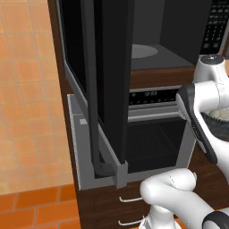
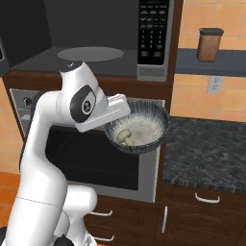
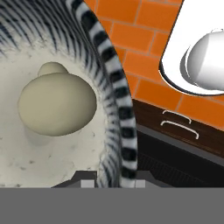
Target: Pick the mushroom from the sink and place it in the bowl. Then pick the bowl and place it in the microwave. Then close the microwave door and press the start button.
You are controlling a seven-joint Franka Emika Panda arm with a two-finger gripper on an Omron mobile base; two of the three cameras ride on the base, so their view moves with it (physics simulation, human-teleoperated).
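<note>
My gripper (image 2: pixel 113 126) is shut on the left rim of the bowl (image 2: pixel 153 124) and holds it level in the air, in front of the oven and below the microwave (image 2: pixel 91 53). In the hand view its tips (image 3: pixel 114 183) straddle the striped rim of the bowl (image 3: pixel 116 100). The cream mushroom (image 2: pixel 125 136) lies inside the bowl, large in the hand view (image 3: pixel 57 104). The microwave door (image 1: pixel 105 67) stands swung wide open to the left, and the round turntable (image 2: pixel 90 54) shows inside. The keypad strip (image 2: pixel 153 33) is on the microwave's right side. The sink is out of view.
A steel oven (image 2: pixel 96 158) with a display (image 1: pixel 150 94) sits under the microwave. To the right is a dark stone counter (image 2: pixel 206 149) over wooden drawers (image 2: pixel 206 197). A brown canister (image 2: pixel 210 44) stands on a shelf above it.
</note>
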